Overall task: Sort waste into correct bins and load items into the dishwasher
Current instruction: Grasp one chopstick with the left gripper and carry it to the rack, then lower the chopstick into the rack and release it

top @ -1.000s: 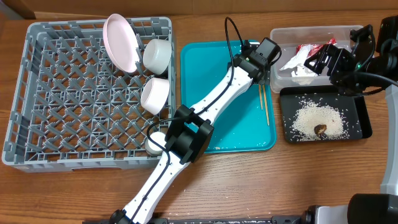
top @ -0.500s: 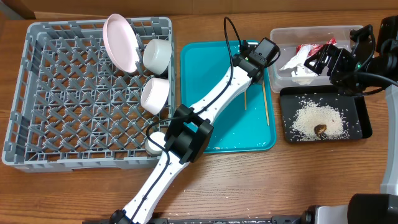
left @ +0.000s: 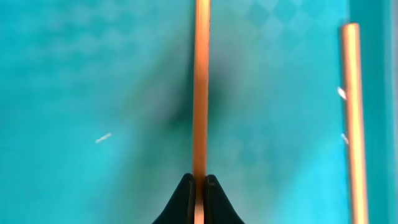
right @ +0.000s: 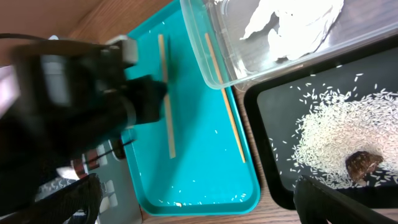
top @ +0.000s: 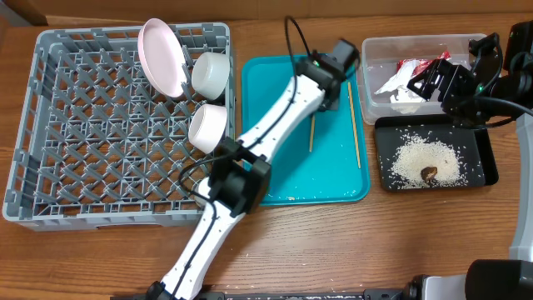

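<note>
My left gripper (top: pixel 331 73) (left: pixel 200 183) is shut on one wooden chopstick (left: pixel 200 93), which hangs over the middle of the teal tray (top: pixel 275 167) as the thin stick (top: pixel 312 133). The second chopstick (top: pixel 353 125) (left: pixel 352 112) lies on the tray near its right rim. My right gripper (top: pixel 433 79) (right: pixel 199 205) stands open above the clear tub (top: pixel 375 50), nothing between its fingers. The tub holds the red-and-white wrapper (top: pixel 412 65) and the napkin (right: pixel 292 25). The black tray (top: pixel 483 167) holds rice (right: pixel 336 143) and the brown lump (right: pixel 362 163).
The grey dish rack (top: pixel 83 125) fills the left of the table, with a pinkish plate (top: pixel 162 57) and two white bowls (top: pixel 211 73) (top: pixel 207 127) along its right side. A few rice grains (right: pixel 217 196) lie on the teal tray's near end.
The left gripper closed on one chopstick and carried it leftwards, away from the other chopstick, towards the tray's middle. The right arm has not moved.
</note>
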Available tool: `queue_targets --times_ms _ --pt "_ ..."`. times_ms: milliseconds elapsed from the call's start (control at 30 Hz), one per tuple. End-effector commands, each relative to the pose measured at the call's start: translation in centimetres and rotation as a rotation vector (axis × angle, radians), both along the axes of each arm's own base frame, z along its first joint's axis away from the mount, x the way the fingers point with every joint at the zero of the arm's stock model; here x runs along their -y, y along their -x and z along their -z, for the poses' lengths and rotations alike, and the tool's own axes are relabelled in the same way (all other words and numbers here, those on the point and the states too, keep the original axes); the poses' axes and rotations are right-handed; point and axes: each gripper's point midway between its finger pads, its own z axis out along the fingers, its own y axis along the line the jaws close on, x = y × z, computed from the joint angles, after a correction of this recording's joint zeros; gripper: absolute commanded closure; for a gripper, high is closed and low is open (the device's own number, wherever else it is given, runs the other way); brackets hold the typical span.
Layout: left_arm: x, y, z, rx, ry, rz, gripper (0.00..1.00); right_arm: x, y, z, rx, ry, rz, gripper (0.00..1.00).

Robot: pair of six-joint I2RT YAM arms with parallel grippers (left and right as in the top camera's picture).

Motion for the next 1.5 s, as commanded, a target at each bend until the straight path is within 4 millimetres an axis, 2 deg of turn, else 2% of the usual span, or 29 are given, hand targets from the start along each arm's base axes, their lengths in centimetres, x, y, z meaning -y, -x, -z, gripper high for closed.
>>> queue_targets --times_ms 0,133,267,400,533,600,733,800,1000,1233,1300,1367,1467 --pt "-2.6 0.3 -13.2 0.124 0.113 0.062 0.96 -0.1 -0.1 -0.1 0.01 0.005 -0.011 0.0" --pt "-7.5 2.7 -18.4 0.125 0.083 0.044 0.96 -0.2 -0.1 -0.1 0.01 0.004 -0.011 0.0" --pt "-12.3 5.3 -21.8 0.1 0.045 0.017 0.96 -0.2 -0.1 -0.1 0.01 0.005 -0.011 0.0" --pt "-17.2 8.1 -23.9 0.061 -0.008 -0.023 0.96 -0.2 -0.1 -0.1 0.01 0.004 -0.011 0.0" --pt "-18.7 10.1 -25.7 0.067 0.027 -0.001 0.96 -0.2 -0.1 -0.1 0.009 0.004 -0.011 0.0" --pt "-20.8 12.0 -26.0 0.067 -0.03 -0.036 0.96 -0.2 -0.1 -0.1 0.01 0.004 -0.011 0.0" --pt "-25.5 14.8 -25.1 0.035 -0.154 -0.146 0.96 -0.2 -0.1 -0.1 0.01 0.004 -0.011 0.0" --pt "-27.2 15.5 -24.0 0.007 -0.187 -0.168 0.96 -0.2 -0.1 -0.1 0.01 0.004 -0.011 0.0" --pt "-30.4 14.4 -19.4 -0.067 -0.224 -0.154 0.96 -0.2 -0.1 -0.1 0.01 0.004 -0.011 0.0" --pt "-33.3 11.9 -13.1 -0.061 -0.246 -0.149 0.96 -0.2 -0.1 -0.1 0.01 0.004 -0.011 0.0" --pt "-33.3 11.3 -10.9 -0.056 -0.23 -0.104 0.96 -0.2 -0.1 -0.1 0.01 0.004 -0.011 0.0" --pt "-32.9 10.9 -10.1 -0.043 -0.21 -0.095 0.96 -0.2 -0.1 -0.1 0.01 0.004 -0.011 0.0" --pt "-32.4 10.2 -10.0 -0.013 -0.175 -0.097 0.96 -0.2 -0.1 -0.1 0.01 0.004 -0.011 0.0"
